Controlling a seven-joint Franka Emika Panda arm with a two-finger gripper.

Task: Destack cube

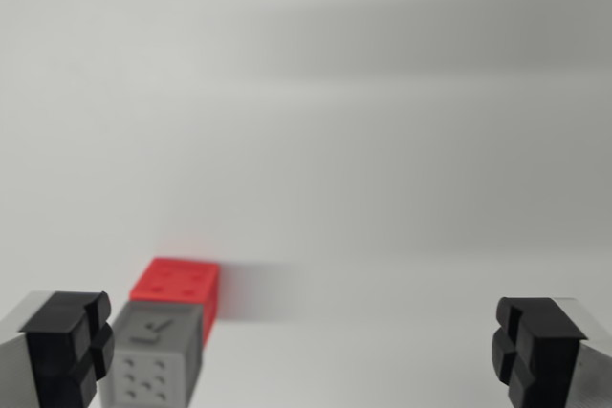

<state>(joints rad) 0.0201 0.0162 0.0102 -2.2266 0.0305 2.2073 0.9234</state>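
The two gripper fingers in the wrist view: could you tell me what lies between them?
A gray cube sits just inside the finger on the wrist view's left, with a red cube under it. The remaining stretch is bare white table.

There is a single view, from the camera on the wrist, set just behind the gripper (304,351) and looking forward and down along it onto a plain white surface (382,140). The two black fingertips (65,343) enter at the bottom corners, one at the wrist view's left and one at its right, wide apart. The camera sits low and close: a grey cube (153,355) lies near at bottom left, cut by the lower edge, with a red cube (177,282) just under it. The far surface is blurred
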